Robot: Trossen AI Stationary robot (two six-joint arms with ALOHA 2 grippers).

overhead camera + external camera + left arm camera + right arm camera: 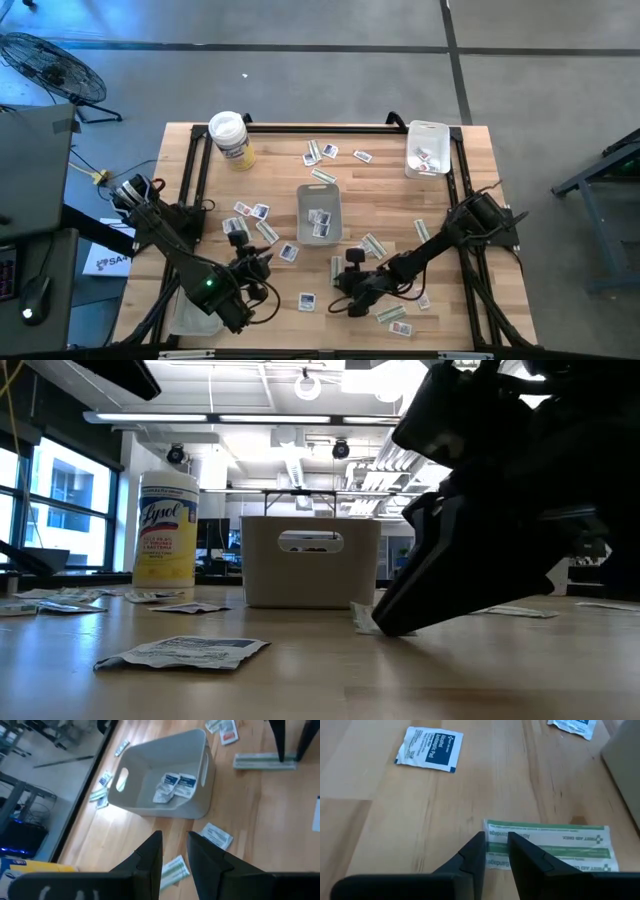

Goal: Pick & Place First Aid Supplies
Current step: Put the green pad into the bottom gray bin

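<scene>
Small white packets and pale green strips lie scattered flat on the wooden table. A white bin (302, 210) at the centre holds a few white packets (175, 786). My right gripper (495, 851) is low at the near middle, slightly open. Its tips are at one short end of a green-and-white bandage strip (555, 845) that lies flat. My left gripper (174, 851) hangs above the table near the bin's near-left corner. It is open with a narrow gap and nothing in it, over a strip (174, 869) and a white packet (216, 835). My right gripper slants down from the table's right side, across the strip, with its fingertips (476, 845) at the strip's short end (492, 831). The strip lies on the table, and the low view shows its end (362, 618) curled up slightly beside the tip. I cannot tell whether the fingers touch or pinch it.
A round wipes tub (230, 138) stands at the far left. A clear tray (428, 150) with packets sits at the far right. An alcohol pad (430, 749) lies just beyond my right gripper. Black frame rails (195, 180) run along the table's left and right sides.
</scene>
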